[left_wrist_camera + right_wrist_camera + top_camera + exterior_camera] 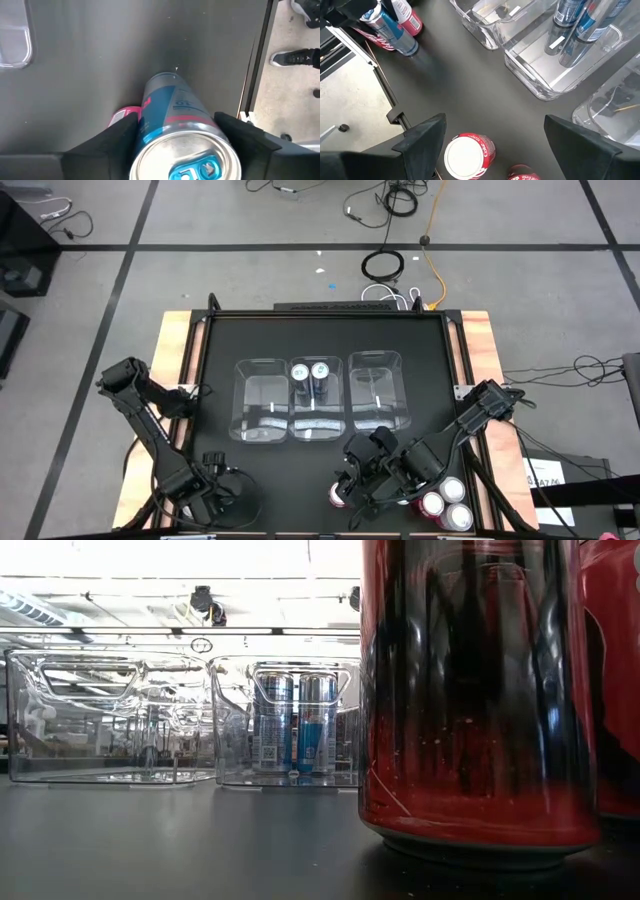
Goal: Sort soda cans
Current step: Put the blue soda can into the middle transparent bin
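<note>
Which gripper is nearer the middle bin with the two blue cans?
Right. The right gripper hangs just in front of the middle bin, above a red can. The left gripper sits at the table's front-left corner, farther off, around a blue can.

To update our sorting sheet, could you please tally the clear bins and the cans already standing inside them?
Clear bins: 3
Blue cans, both in the middle bin: 2
Total: 5
</note>
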You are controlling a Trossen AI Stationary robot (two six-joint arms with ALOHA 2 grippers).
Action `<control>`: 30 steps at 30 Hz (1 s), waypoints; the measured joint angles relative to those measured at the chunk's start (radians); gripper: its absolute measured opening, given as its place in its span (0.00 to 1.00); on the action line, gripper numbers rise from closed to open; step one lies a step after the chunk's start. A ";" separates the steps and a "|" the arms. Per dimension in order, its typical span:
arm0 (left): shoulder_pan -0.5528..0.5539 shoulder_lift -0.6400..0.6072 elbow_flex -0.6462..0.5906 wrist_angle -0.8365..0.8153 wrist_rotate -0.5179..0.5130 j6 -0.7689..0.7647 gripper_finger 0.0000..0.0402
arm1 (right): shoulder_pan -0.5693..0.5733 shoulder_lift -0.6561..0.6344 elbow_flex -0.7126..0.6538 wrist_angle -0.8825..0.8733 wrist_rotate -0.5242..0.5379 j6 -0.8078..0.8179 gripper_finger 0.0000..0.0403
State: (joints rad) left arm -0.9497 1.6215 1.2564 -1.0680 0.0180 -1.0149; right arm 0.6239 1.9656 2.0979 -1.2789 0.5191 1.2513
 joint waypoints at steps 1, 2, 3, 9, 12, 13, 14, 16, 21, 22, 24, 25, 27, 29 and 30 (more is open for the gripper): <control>0.000 0.000 0.000 0.002 0.001 0.000 0.62 | 0.000 0.000 0.000 0.000 0.000 -0.001 0.82; 0.001 0.000 0.000 0.004 0.004 0.000 0.61 | 0.000 0.000 0.000 0.000 0.000 -0.001 0.82; 0.001 0.000 0.003 0.006 0.006 0.000 0.61 | 0.000 0.000 0.000 0.000 0.000 -0.004 0.82; 0.018 0.000 0.008 0.014 0.028 -0.044 0.61 | 0.000 0.000 0.000 0.000 0.000 -0.011 0.82; 0.037 0.000 0.009 0.015 0.055 -0.050 0.61 | 0.000 0.000 0.000 0.000 0.000 -0.019 0.82; 0.043 0.000 0.009 0.014 0.058 -0.052 0.61 | 0.000 0.000 0.000 0.000 0.000 -0.023 0.82; 0.048 0.000 0.009 0.014 0.061 -0.053 0.61 | 0.000 0.000 0.000 0.000 0.000 -0.027 0.82; 0.061 0.000 0.010 0.014 0.076 -0.053 0.61 | 0.000 0.000 0.000 0.000 0.000 -0.035 0.82; 0.108 -0.009 0.010 0.013 0.116 -0.075 0.62 | 0.012 0.000 0.000 0.000 0.002 -0.037 0.82; 0.119 -0.014 0.010 0.013 0.119 -0.079 0.62 | 0.017 0.000 0.000 0.000 0.004 -0.037 0.82; 0.139 -0.030 0.011 0.013 0.121 -0.080 0.62 | 0.029 0.000 0.000 0.000 0.005 -0.037 0.82; 0.149 -0.039 0.012 0.012 0.121 -0.080 0.62 | 0.036 0.000 0.000 -0.001 0.005 -0.037 0.82; 0.173 -0.053 0.023 0.008 0.120 -0.080 0.62 | 0.050 0.000 0.000 -0.002 0.005 -0.037 0.82; 0.198 -0.065 0.040 0.008 0.115 -0.080 0.62 | 0.065 0.000 0.000 -0.005 0.006 -0.038 0.82; 0.211 -0.068 0.051 0.006 0.112 -0.080 0.62 | 0.073 0.002 0.000 -0.005 0.007 -0.040 0.82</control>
State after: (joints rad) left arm -0.7389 1.5531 1.3071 -1.0618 0.1298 -1.0947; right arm 0.6967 1.9674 2.0979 -1.2839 0.5262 1.2115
